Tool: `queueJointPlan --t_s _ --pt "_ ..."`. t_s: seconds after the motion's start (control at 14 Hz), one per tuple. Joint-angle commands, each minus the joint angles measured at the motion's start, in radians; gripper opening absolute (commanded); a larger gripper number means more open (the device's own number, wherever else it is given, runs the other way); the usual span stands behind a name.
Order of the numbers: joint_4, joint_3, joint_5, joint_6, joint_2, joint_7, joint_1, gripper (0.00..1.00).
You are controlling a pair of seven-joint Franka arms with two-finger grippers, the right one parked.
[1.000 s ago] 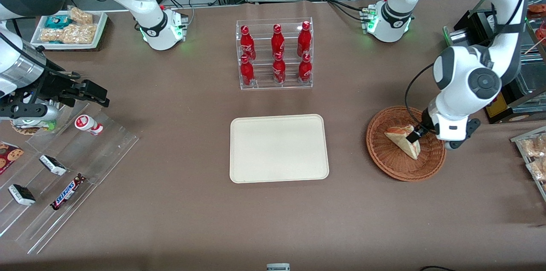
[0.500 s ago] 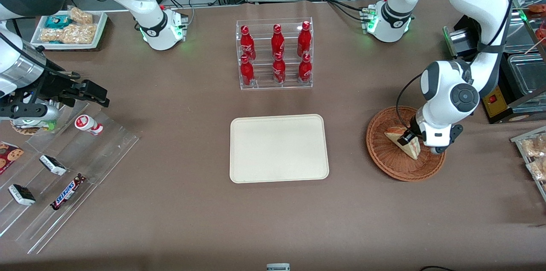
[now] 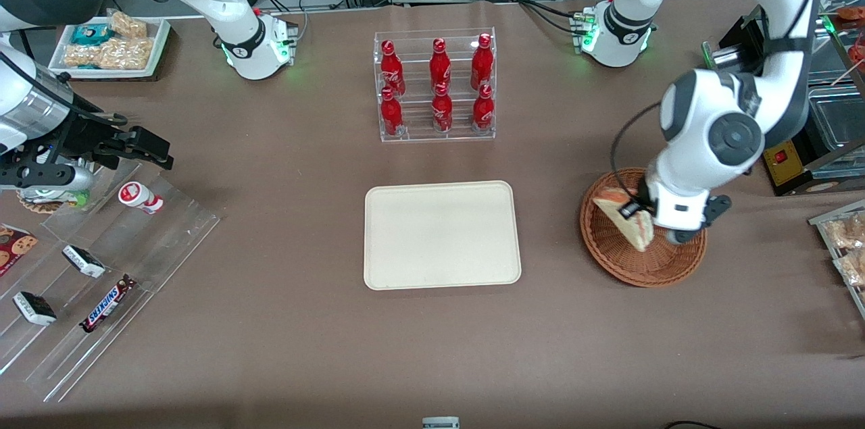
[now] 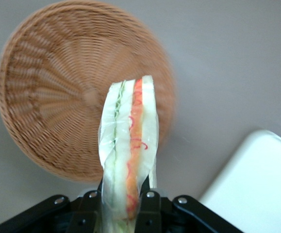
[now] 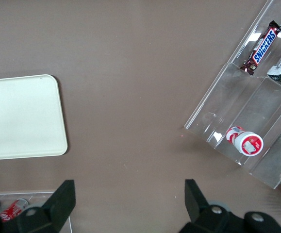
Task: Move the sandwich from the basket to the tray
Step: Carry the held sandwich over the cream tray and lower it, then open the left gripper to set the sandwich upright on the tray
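Observation:
The sandwich (image 3: 625, 218), a pale bread wedge with orange-red and green filling, is held by my left gripper (image 3: 640, 211), which is shut on it. It hangs lifted above the reddish-brown wicker basket (image 3: 628, 260), over the part of the basket nearest the tray. In the left wrist view the sandwich (image 4: 129, 141) stands edge-on between the black fingers (image 4: 149, 209), with the basket (image 4: 53, 102) below it and a corner of the tray (image 4: 256, 189) showing. The cream-beige tray (image 3: 442, 234) lies bare at the table's middle.
A clear rack of several red bottles (image 3: 436, 86) stands farther from the camera than the tray. Clear acrylic racks with snack bars (image 3: 101, 260) lie toward the parked arm's end. A white tray of bagged snacks (image 3: 111, 44) sits there too. Bagged snacks (image 3: 845, 240) lie beside the basket.
My gripper has lifted the sandwich out of the basket and carried it a little toward the tray. The basket stays in place.

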Motion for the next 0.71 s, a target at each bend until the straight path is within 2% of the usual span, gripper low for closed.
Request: queueJointPlan --t_s 0.0,0.43,0.64 --pt "0.103 0.011 0.092 -0.03 0.083 -0.032 -0.193 0.0" --pt "0.396 -0.015 0.123 0.087 0.42 -0.012 -0.402 0.02" --pt "0.423 -0.012 0.164 0.221 0.506 -0.027 -0.461 0.04"
